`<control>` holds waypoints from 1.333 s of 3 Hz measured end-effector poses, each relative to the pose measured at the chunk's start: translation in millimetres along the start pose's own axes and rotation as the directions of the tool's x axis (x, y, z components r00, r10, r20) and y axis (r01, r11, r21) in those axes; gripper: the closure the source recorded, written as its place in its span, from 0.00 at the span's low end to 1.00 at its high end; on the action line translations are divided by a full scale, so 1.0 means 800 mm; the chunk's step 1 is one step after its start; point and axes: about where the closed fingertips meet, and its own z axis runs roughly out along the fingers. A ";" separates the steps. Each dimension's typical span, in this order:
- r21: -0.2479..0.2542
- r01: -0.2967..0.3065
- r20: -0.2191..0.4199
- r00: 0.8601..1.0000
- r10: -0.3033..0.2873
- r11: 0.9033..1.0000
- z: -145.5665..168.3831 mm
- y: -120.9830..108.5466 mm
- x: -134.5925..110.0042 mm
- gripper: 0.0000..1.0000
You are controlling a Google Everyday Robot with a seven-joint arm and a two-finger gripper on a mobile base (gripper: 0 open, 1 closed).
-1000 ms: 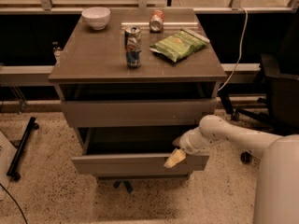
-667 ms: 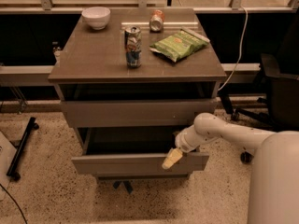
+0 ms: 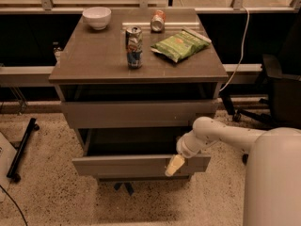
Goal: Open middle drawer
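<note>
The middle drawer (image 3: 127, 165) is the grey-brown front pulled out from the cabinet, with its dark interior (image 3: 134, 142) showing behind it. My gripper (image 3: 174, 165) hangs at the right part of that front's top edge, at the end of the white arm (image 3: 216, 135) reaching in from the right. The drawer above (image 3: 136, 113) sits further in, with a dark gap under the tabletop. The lowest drawer is hidden beneath the pulled-out one.
On the cabinet top (image 3: 94, 60) stand a white bowl (image 3: 97, 17), an upright can (image 3: 134, 47), a can on its side (image 3: 158, 20) and a green chip bag (image 3: 180, 44). A black chair (image 3: 282, 88) stands at right. A black stand (image 3: 21, 149) lies on the floor at left.
My arm and gripper have shifted slightly left along the drawer front. The drawer stands out about as far as before.
</note>
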 end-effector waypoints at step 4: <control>-0.090 -0.140 -0.060 0.989 0.135 0.986 -0.039 0.108 0.071 0.70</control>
